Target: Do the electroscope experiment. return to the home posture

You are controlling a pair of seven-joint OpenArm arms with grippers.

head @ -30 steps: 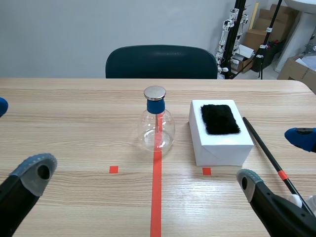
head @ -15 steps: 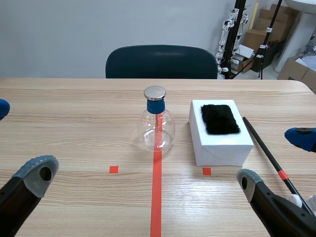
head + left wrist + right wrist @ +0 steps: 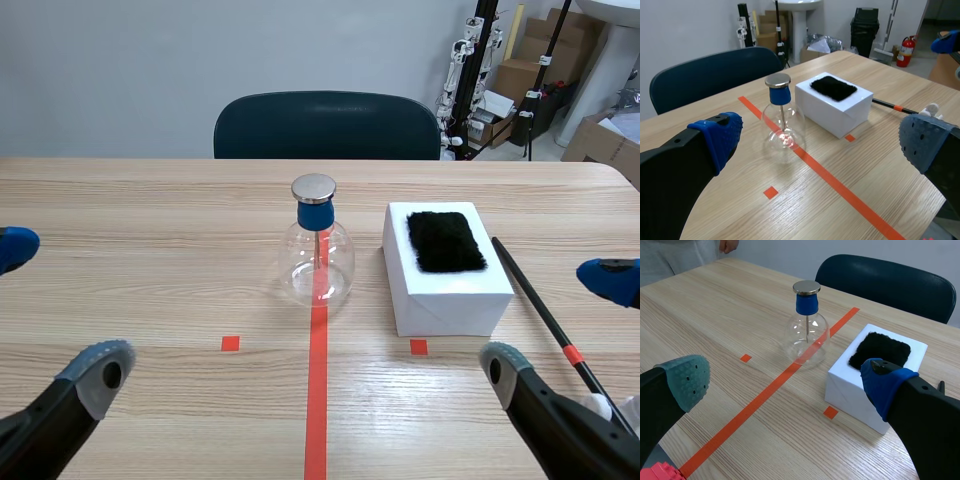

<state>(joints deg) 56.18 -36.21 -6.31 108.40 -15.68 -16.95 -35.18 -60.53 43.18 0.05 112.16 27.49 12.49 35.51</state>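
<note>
The electroscope (image 3: 318,255), a round glass flask with a blue stopper and a metal disc on top, stands upright on the red centre line. To its right sits a white box (image 3: 450,290) with a black fur pad (image 3: 445,240) on top. A black rod (image 3: 535,305) with an orange band lies right of the box. My left gripper (image 3: 50,310) hangs open well above the table at the left, well apart from the flask (image 3: 782,131). My right gripper (image 3: 558,322) is open well above the table at the right, over the rod's near end, holding nothing. The flask (image 3: 806,330) and box (image 3: 875,380) lie ahead of it.
A dark blue chair (image 3: 325,125) stands behind the table's far edge. Cardboard boxes and stands (image 3: 520,70) fill the back right corner. A person's hand (image 3: 729,245) shows past the far side of the table in the right wrist view.
My left gripper has shifted a little downward, staying open. The right arm, flask, box and rod have not moved.
</note>
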